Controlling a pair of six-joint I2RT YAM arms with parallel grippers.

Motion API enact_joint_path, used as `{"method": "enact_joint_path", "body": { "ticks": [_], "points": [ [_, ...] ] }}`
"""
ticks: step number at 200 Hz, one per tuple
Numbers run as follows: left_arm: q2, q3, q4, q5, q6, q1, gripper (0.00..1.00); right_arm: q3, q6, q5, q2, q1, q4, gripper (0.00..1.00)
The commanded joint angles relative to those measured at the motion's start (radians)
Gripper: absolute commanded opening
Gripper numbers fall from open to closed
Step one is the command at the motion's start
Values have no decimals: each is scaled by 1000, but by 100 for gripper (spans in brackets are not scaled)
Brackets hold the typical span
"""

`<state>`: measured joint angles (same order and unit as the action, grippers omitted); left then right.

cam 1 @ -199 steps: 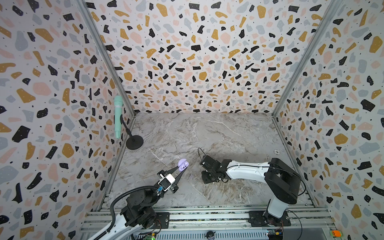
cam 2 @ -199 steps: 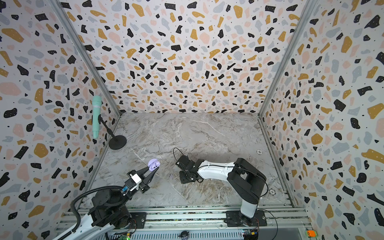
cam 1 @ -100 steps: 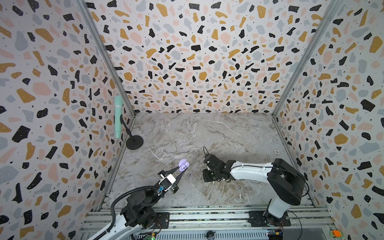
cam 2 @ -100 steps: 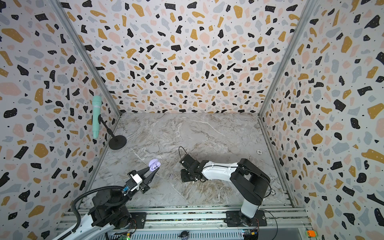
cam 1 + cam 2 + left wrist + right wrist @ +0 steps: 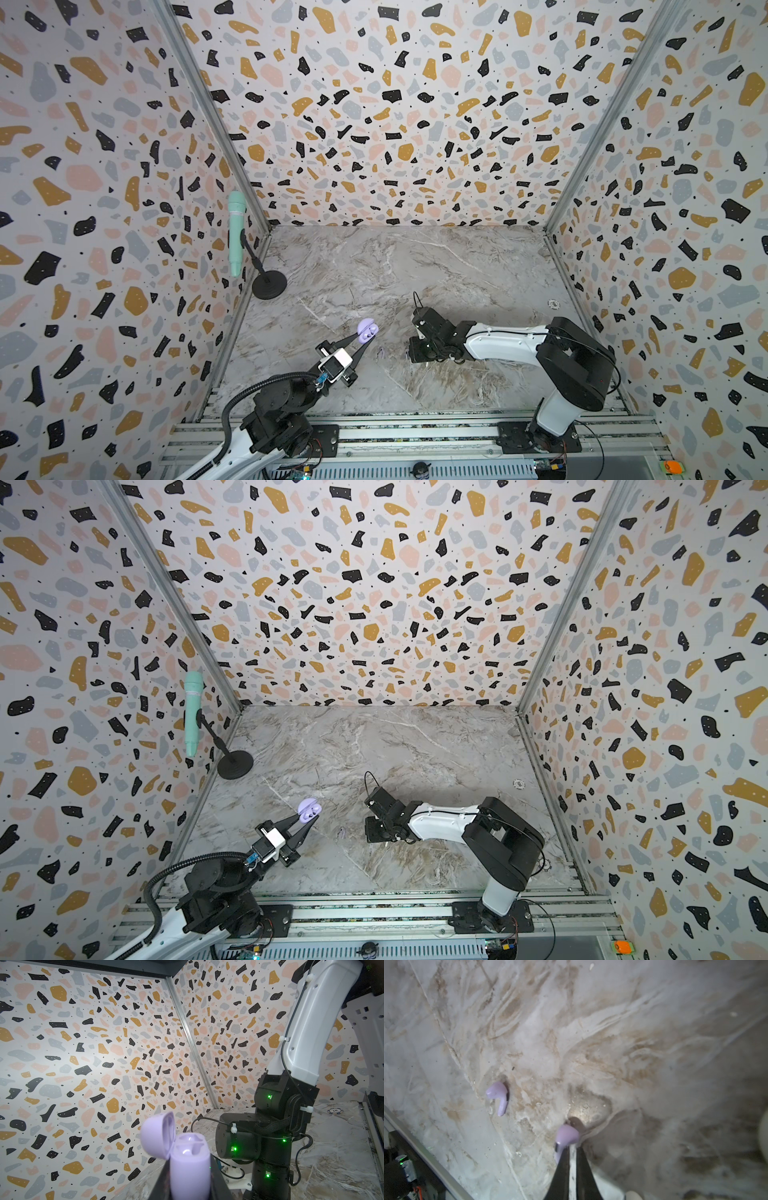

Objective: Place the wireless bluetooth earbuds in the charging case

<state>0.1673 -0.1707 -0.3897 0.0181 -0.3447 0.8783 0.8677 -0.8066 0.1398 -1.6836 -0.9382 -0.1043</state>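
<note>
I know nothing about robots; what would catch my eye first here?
The left gripper holds up an open lavender charging case. One lavender earbud lies loose on the marble table, and a second earbud lies at the tips of the shut right gripper. A teal microphone stands by the left wall.

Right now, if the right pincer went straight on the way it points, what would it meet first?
The marble tabletop. The right pincer, shut beside a loose lavender earbud, points down at the marble just past its tips; the gap is unclear.
</note>
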Motion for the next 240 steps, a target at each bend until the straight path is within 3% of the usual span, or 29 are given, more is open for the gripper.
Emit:
{"method": "enact_joint_path", "body": {
  "ticks": [1,49,88,160,197,240],
  "points": [
    [-9,5,-37,4,-8,5,0,-17,-13,-15,30,6,-36,11],
    [-12,5,-37,5,-10,5,0,-20,-4,-9,38,10,-35,11],
    [-13,5,-37,5,-11,6,0,0,37,-31,73,10,-53,18],
    [-20,5,-35,2,-17,6,0,67,145,-38,67,-9,-109,50],
    [-19,5,-36,4,-17,6,0,179,207,-120,-12,-46,-229,52],
    [-19,3,-32,5,-20,6,0,239,247,-125,-54,-51,-271,51]
  ]
}}
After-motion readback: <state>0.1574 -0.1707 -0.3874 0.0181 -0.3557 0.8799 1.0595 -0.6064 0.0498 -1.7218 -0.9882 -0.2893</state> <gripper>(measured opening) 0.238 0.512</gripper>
